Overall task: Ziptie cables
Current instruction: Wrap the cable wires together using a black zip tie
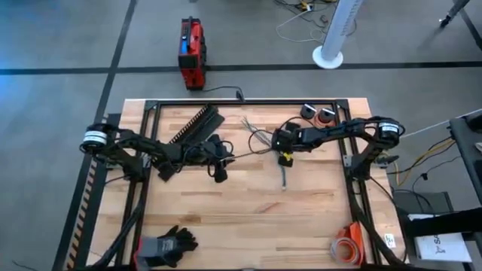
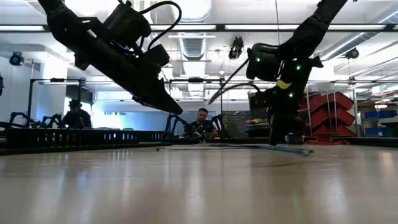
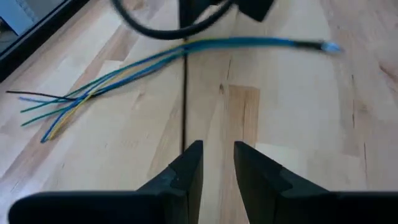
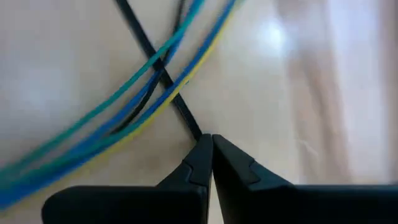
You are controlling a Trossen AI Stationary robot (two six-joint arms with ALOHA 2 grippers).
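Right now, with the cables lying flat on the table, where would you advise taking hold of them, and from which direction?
Probably at the bunched stretch of the cables, not the fanned ends, where the wires splay apart. They lie flat on the table, so come straight down from above with the fingers straddling the bundle crosswise. The left tool, slightly open, already faces that stretch; the right tool is pinched on a thin black strip crossing them.

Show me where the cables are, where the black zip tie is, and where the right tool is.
cables (image 3: pixel 124 71): left wrist view, middle of the bundle.
black zip tie (image 4: pixel 163 78): right wrist view, strap where it crosses the wires.
right tool (image 4: pixel 210 158): right wrist view, between its closed fingertips.
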